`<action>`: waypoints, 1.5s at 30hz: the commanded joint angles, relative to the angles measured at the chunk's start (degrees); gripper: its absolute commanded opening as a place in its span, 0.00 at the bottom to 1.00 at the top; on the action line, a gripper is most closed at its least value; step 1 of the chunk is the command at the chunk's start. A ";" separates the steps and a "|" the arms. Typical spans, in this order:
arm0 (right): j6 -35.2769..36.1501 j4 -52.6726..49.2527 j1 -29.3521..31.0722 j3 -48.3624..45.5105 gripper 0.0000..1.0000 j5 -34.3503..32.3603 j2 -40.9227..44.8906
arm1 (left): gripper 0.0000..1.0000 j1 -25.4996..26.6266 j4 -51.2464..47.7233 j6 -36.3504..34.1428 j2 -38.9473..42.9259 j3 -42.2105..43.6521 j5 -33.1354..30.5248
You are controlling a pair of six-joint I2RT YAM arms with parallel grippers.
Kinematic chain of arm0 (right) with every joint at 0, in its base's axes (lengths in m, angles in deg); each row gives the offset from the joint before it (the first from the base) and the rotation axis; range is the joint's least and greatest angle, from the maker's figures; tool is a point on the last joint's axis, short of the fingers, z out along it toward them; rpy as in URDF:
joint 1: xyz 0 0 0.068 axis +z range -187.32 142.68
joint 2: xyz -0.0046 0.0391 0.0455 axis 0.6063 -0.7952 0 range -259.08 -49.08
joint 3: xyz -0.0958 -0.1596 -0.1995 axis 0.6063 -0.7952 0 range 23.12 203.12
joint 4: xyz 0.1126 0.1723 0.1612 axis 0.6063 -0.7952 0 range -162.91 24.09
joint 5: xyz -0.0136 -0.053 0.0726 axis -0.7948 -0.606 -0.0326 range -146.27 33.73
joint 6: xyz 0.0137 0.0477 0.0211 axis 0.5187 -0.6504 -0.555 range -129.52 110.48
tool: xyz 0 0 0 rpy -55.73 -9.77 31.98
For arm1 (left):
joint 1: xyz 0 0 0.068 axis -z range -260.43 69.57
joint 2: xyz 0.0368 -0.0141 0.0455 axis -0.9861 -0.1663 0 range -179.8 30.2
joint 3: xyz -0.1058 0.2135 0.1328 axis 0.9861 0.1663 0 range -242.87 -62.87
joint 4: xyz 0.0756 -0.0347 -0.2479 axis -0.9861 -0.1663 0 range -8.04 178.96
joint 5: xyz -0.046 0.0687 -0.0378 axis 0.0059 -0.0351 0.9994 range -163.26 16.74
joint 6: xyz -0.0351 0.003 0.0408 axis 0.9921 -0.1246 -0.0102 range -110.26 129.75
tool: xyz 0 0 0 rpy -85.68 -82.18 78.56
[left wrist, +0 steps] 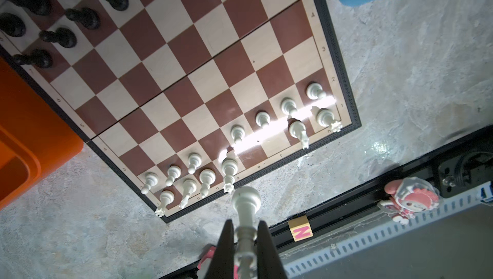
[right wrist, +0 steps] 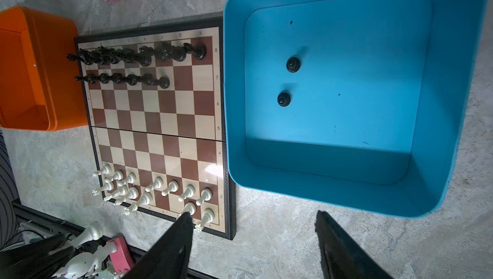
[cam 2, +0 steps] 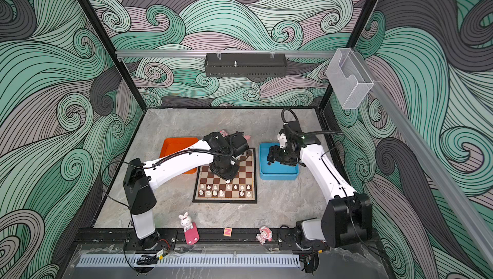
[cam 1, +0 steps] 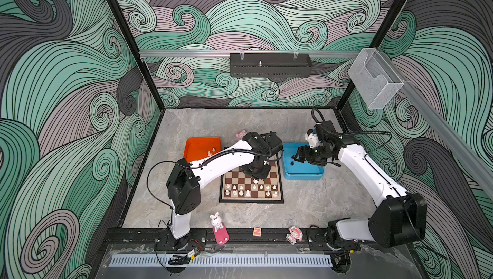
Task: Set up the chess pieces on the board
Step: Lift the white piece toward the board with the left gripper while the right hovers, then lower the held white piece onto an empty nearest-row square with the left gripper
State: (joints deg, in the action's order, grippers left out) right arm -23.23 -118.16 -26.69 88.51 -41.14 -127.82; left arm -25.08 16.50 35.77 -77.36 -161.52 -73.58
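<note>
The board [cam 1: 277, 198] [right wrist: 160, 120] lies mid-table. White chess pieces [cam 1: 248, 189] [left wrist: 202, 176] stand on its near two rows, and black ones [right wrist: 133, 53] [left wrist: 80, 19] stand on the far rows. Above the board's middle, my left gripper [cam 1: 255, 176] [left wrist: 244, 227] is shut on a white piece [left wrist: 245, 205], base pointing down. My right gripper [cam 1: 296, 157] [right wrist: 253, 213] hangs open and empty over the blue tray [cam 1: 304, 176] [right wrist: 453, 77], which holds two black pawns [right wrist: 293, 64]. The orange tray [cam 1: 197, 144] holds two white pieces [cam 1: 213, 149].
A pink bunny figurine [cam 1: 217, 221], a wooden N block [cam 1: 257, 231] and a pink doll [cam 1: 294, 235] sit along the front rail. Another pink toy [cam 1: 241, 134] stands behind the board. The orange and blue trays flank the board closely.
</note>
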 commanded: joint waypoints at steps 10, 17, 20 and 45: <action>1.07 -1.05 -1.53 -0.63 0.73 1.36 0.91 | 0.11 2.74 5.08 2.63 -4.46 4.28 0.69; 1.23 -1.02 -1.77 -0.60 0.74 1.39 0.55 | 0.11 2.94 5.72 2.48 -6.05 5.86 0.02; 1.31 -0.96 -1.85 -0.61 0.74 1.30 0.60 | 0.11 3.18 6.28 2.79 -6.33 6.34 0.31; 1.47 -1.00 -2.46 -0.52 0.74 1.30 -0.09 | 0.11 3.63 7.42 2.85 -7.75 8.21 1.06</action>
State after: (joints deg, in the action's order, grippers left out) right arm -22.12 -118.47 -28.72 88.42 -40.33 -127.84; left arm -22.10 23.90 37.84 -84.42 -153.48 -72.75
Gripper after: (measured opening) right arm 0.736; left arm 0.127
